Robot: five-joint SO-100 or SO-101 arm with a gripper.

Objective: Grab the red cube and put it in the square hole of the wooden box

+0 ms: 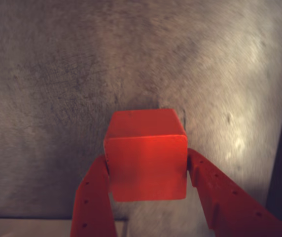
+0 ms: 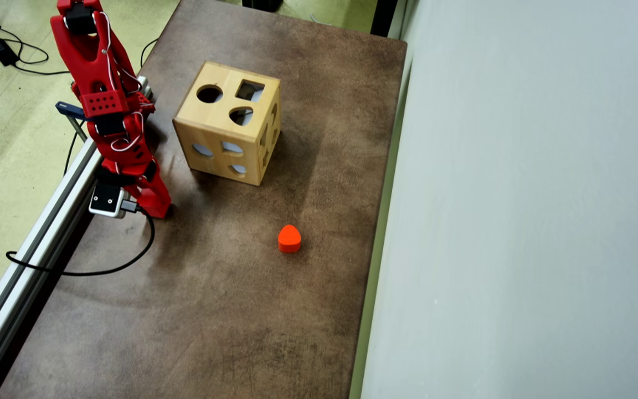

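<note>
In the wrist view the red cube (image 1: pixel 144 127) fills the lower middle, and both red fingers of my gripper (image 1: pixel 147 159) press on its left and right sides. The gripper is shut on the cube over the brown tabletop. In the overhead view the gripper (image 2: pixel 155 206) sits near the table's left edge, and the arm hides the cube. The wooden box (image 2: pixel 216 121) stands up and to the right of the gripper, apart from it. Its top face carries the square hole (image 2: pixel 250 90) at the far right corner, beside a round cut-out and a rounded one.
An orange-red rounded block (image 2: pixel 289 239) lies on the table right of the gripper and below the box. A metal rail (image 2: pixel 36 233) runs along the table's left edge, with a black cable (image 2: pixel 75 271) looping over it. A pale wall (image 2: pixel 518 221) bounds the right side.
</note>
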